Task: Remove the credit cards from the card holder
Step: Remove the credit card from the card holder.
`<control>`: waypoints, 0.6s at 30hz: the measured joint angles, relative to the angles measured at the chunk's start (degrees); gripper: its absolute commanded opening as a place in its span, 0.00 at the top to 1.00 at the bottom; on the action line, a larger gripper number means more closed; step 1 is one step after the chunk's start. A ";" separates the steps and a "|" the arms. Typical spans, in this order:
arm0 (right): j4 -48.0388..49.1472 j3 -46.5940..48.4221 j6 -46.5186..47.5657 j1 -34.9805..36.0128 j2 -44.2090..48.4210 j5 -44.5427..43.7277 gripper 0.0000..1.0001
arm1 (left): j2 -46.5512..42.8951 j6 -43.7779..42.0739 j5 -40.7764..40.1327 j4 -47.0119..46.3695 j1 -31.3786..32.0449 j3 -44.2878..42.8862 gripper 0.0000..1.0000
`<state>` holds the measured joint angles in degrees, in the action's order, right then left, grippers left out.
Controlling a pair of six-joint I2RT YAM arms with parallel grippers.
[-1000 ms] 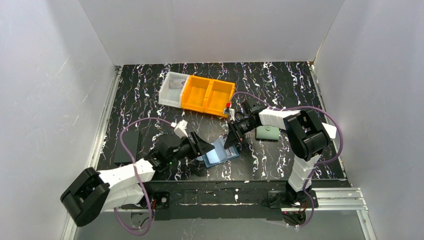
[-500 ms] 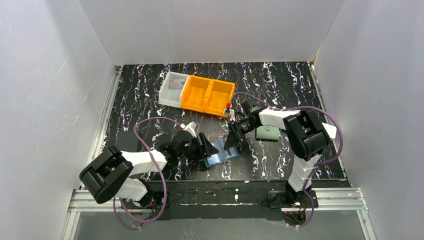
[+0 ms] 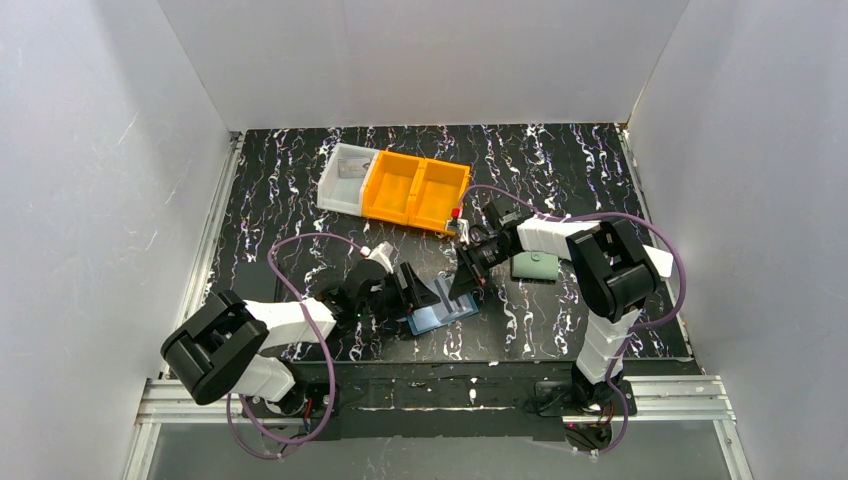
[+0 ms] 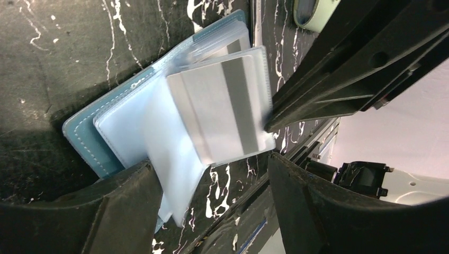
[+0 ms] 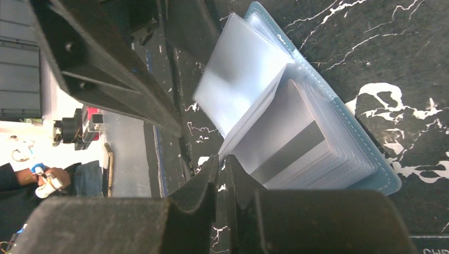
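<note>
While the left gripper (image 3: 408,290) stands wide open with nothing between its fingers, straddling the near edge of the card holder (image 3: 440,312), the holder lies splayed open just ahead of it. One credit card (image 4: 212,114) sits in a clear pocket (image 4: 259,61), its stripe (image 4: 241,106) running away from the left hand. Just beyond, the right gripper (image 5: 222,165) is all but closed, tips at the card's corner. Whether it pinches card or pocket I cannot tell. It looks best placed to draw the card out.

I see left arm stretched low toward centre, left gripper (image 4: 212,164) jaws spread wide | right arm folded inward, right gripper (image 5: 224,161) angled down, jaws nearly together
</note>
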<state>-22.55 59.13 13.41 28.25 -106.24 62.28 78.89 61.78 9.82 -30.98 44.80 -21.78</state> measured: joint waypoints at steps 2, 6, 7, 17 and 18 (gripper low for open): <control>0.00 0.00 0.09 0.31 0.02 -1.29 0.84 | 0.00 -0.02 -0.02 0.02 0.00 -0.48 0.32; 0.00 0.00 0.33 1.20 0.24 -3.69 0.84 | 0.00 -0.07 -0.22 -0.15 0.00 -1.46 0.32; 0.00 0.00 0.33 1.42 0.37 -4.33 0.85 | -0.04 -0.07 -0.37 -0.20 0.00 -1.46 0.33; 0.00 0.00 0.26 1.79 0.57 -6.86 0.93 | -13.33 0.35 -7.19 2.75 0.00 4.09 0.36; 0.00 0.00 0.26 1.79 0.57 -6.86 0.93 | -15.37 0.24 -7.93 3.54 -0.02 4.37 0.36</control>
<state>-22.55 59.13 13.67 30.04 -105.67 55.42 63.53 62.02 1.89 -27.44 44.77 -17.41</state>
